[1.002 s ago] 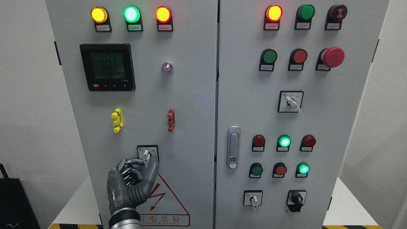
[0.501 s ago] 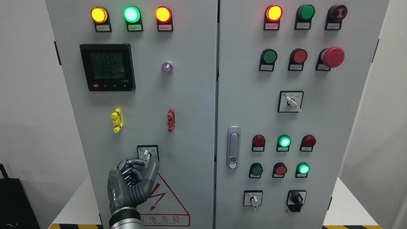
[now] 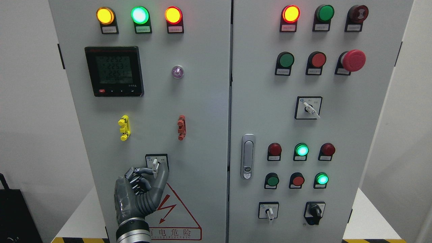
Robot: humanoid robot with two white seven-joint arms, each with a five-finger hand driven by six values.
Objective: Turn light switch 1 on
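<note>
The left hand is reaching up from the bottom edge of the left cabinet door, its thumb and index finger pinching together on the white lever of the light switch. That switch is sitting low on the door, just above the red warning triangle and below the yellow clip and the red clip.

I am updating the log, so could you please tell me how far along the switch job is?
Done: the left hand has reached the white-levered rotary switch in its black-framed plate low on the grey cabinet's left door. In hand: its fingers are pinched around the lever, which points roughly straight up and down. Left: turning the lever and letting go; no turn shows yet. The right hand is out of view.
</note>
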